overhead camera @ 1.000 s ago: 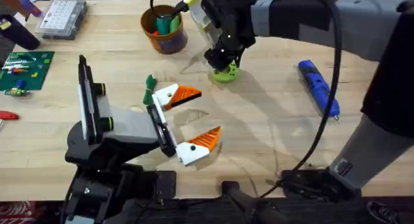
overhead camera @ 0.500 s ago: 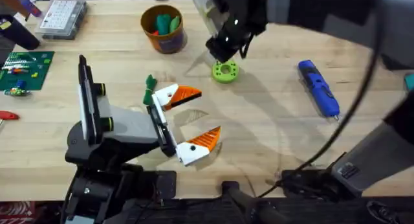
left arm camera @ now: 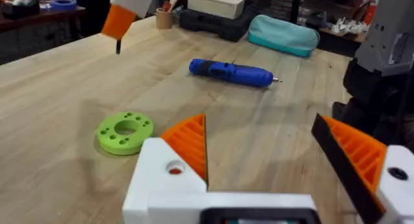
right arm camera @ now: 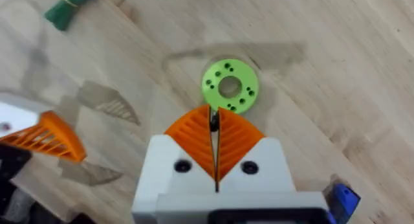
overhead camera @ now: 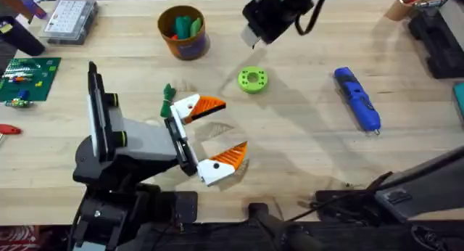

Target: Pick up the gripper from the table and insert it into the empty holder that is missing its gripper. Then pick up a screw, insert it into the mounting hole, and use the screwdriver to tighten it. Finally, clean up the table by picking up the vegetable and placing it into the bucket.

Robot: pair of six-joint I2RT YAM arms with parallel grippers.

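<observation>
Status: mid-task, at the screw stage by my reading. The right gripper (right arm camera: 215, 136) has its orange pads pressed together on a small dark item, apparently a screw (right arm camera: 213, 122), though it is too small to confirm. It hangs above the table, near the far edge and toward the middle, with the green ring (overhead camera: 252, 80) on the wood below and slightly nearer the front. The ring carries a centre bore and small holes around it; it appears to be the mounting part, and no screw is seen seated in it.

The left gripper (overhead camera: 210, 138) stands wide, empty, hovering near the front-left of the table. Just beside its far finger lies a small green vegetable-like piece (overhead camera: 168, 95), not yet cleared.

The bucket (overhead camera: 183, 32) stands at the far edge, left of centre, already holding green items. The screwdriver (overhead camera: 357, 99) lies flat toward the right edge, untouched, well apart from both grippers.

Outstanding, as judged: seat the screw in a ring hole, fetch the screwdriver and tighten, then move the green piece into the bucket. Whether the gripper-into-holder step is complete cannot be determined.
</observation>
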